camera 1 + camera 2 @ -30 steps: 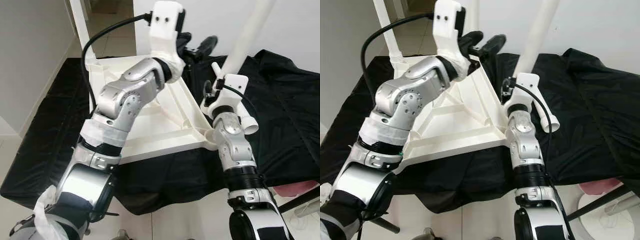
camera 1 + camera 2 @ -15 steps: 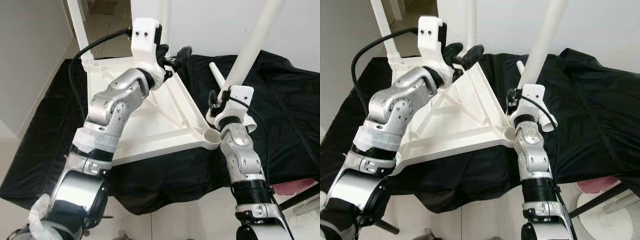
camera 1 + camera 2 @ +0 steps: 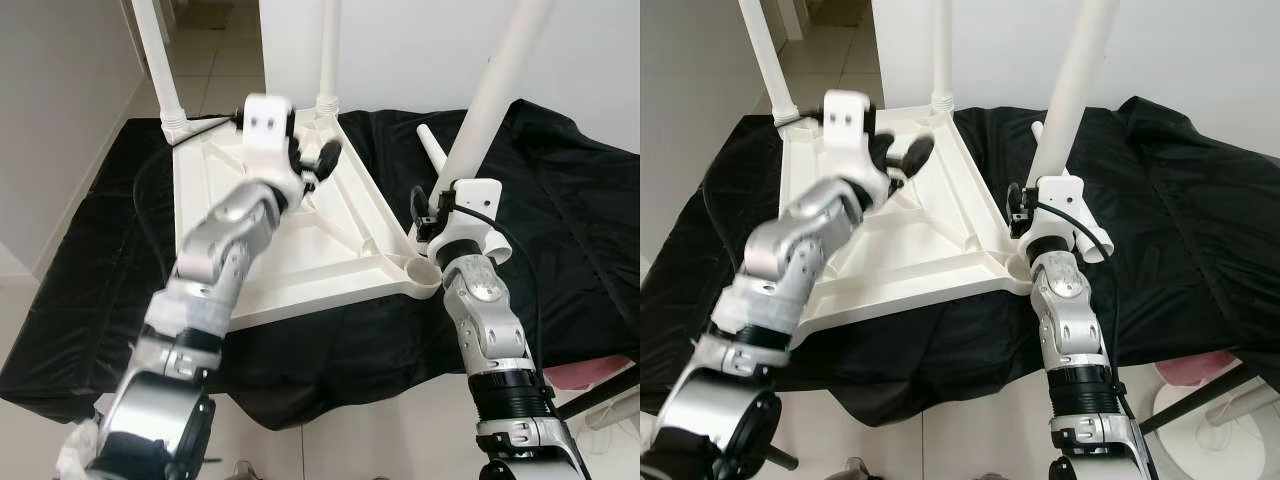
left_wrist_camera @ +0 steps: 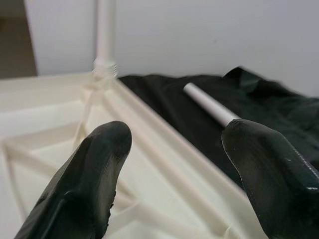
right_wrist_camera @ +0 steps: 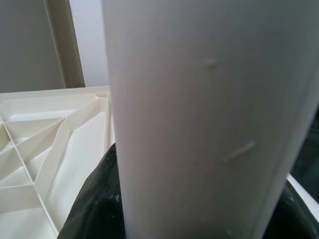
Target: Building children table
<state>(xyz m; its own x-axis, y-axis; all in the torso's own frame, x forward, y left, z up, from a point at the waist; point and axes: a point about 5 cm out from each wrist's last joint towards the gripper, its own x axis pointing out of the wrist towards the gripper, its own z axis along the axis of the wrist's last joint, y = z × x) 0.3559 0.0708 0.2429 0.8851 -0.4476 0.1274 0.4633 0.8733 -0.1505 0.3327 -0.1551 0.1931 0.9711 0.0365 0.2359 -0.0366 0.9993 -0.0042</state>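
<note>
right gripper [image 3: 452,205] clamped around table leg [image 3: 488,100], apparently over corner socket; left gripper [image 3: 310,160] spread above tabletop [image 3: 320,255].

White plastic tabletop [image 3: 300,250] smooth; black cloth [image 3: 570,220] matt.

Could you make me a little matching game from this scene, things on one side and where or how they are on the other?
Things:
1. left hand
2. right hand
3. loose table leg
4. upside-down tabletop

States:
A. lying on the black cloth
B. open, over the tabletop
C. resting underside up, two legs standing at its far corners
D. shut on an upright leg

Pairs: 1-B, 2-D, 3-A, 4-C
</note>
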